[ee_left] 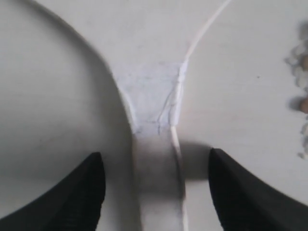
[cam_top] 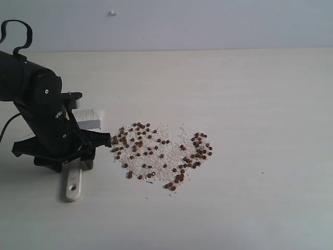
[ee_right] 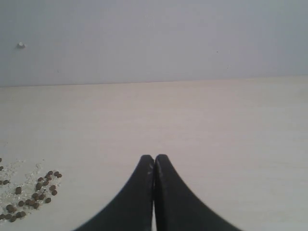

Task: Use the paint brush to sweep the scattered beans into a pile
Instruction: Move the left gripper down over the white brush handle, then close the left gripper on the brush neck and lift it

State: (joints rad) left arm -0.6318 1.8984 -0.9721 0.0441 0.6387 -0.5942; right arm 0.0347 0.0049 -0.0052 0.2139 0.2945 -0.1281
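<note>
You're on the pickup: left end effector (ee_left: pixel 155 159) spread astride the paint brush (cam_top: pixel 73 183) handle, right end effector (ee_right: pixel 154 161) pressed together, so I'd clamp that handle before sweeping the beans (cam_top: pixel 200 149).

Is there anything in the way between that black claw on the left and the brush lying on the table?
Nothing visible is in the way. The left gripper is right over the paint brush, with its open jaws on either side of the handle and clear gaps showing. The beans lie off to one side on the table.
</note>
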